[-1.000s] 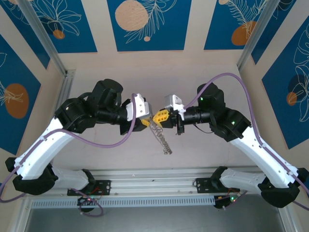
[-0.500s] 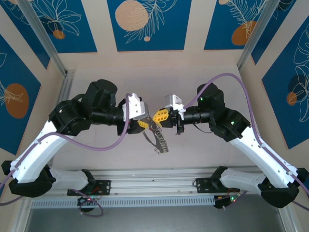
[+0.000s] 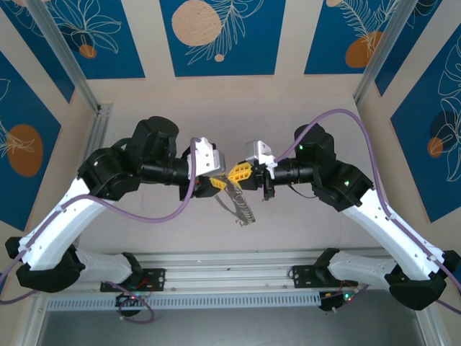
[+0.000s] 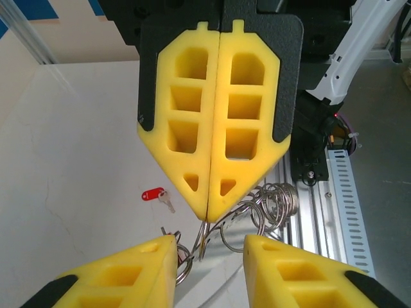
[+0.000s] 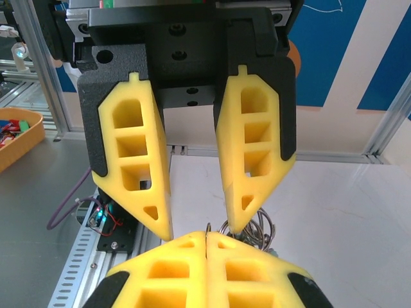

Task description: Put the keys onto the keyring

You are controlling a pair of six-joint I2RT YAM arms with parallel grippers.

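**mk:** what's actually moved in the last second? looks frozen to me

**rj:** not quite; the left arm backed off a touch and has crept back in; the left end effector [image 4: 209, 247] has its pads apart with nothing pinched between them, though a strand of the keyring [image 4: 277, 204] runs down through the gap; the ring's dangling end has shifted too; it hung lower and further right a second ago, and now it sits tucked closer under the two end effectors

**mk:** and the right one?

**rj:** hasn't budged; the right end effector [image 4: 207, 212] is pressed fully together with the ring's wire caught at its very tip; so the keyring hangs in the air between the arms, above the table [image 4: 77, 160]

**mk:** keys?

**rj:** the red key [image 4: 153, 193] is lying flat on the table underneath, well apart from the ring; can't tell if any other key is already threaded, the coils are too tangled to read

**mk:** so what does that mean for the job?

**rj:** my guess is the left is fishing for a better hold on the ring so it can be steadied or spread; no key is in either end effector, so the threading hasn't started for the red one; I'd call it early days
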